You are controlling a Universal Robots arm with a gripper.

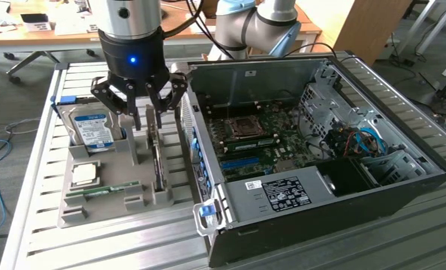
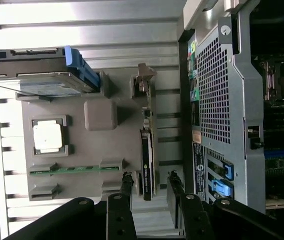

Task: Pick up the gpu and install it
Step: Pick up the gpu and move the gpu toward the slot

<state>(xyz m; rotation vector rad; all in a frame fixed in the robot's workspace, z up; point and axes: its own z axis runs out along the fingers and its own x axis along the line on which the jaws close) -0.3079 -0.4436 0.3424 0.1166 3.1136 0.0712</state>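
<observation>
The gpu (image 1: 157,160) is a thin dark card that stands on its edge in a slot of the grey holder tray (image 1: 117,169), with its metal bracket at the far end. In the wrist view the gpu (image 2: 148,160) runs lengthwise between the two fingers. My gripper (image 1: 149,119) hangs just above the card's near half, open, one finger on each side of its line. The fingers (image 2: 127,186) stand wider than the card, and the gripper (image 2: 150,184) does not touch it.
The tray also holds a blue-labelled hard drive (image 1: 94,129), a silver processor (image 1: 85,173) and a green memory stick (image 1: 103,191). The open computer case (image 1: 306,146) lies right beside the tray on the exterior view's right, its motherboard with blue slots (image 1: 242,163) exposed.
</observation>
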